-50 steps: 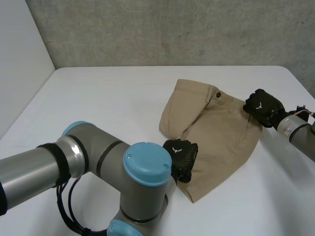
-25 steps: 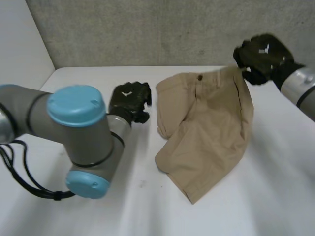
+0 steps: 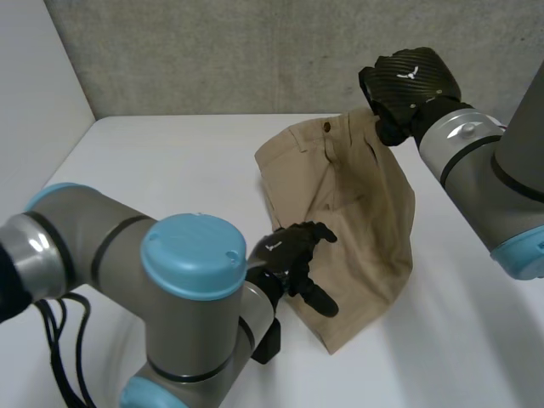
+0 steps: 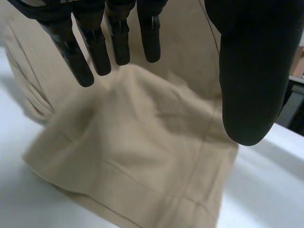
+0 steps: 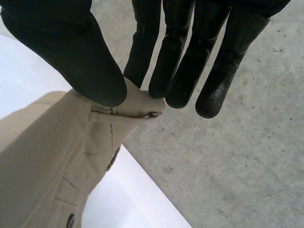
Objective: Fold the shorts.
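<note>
Head view showed the right hand point(image 3: 410, 83) pinching the shorts point(image 3: 365, 212) by the waistband, left hand point(image 3: 287, 252) spread open over their hem.

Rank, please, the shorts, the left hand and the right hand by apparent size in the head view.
1. shorts, clearly the largest.
2. right hand and left hand look about alike, too close to rank.

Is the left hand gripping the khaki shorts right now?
No, the left hand has its fingers straight and spread apart from the thumb over the khaki shorts, with no cloth pinched between them.
</note>
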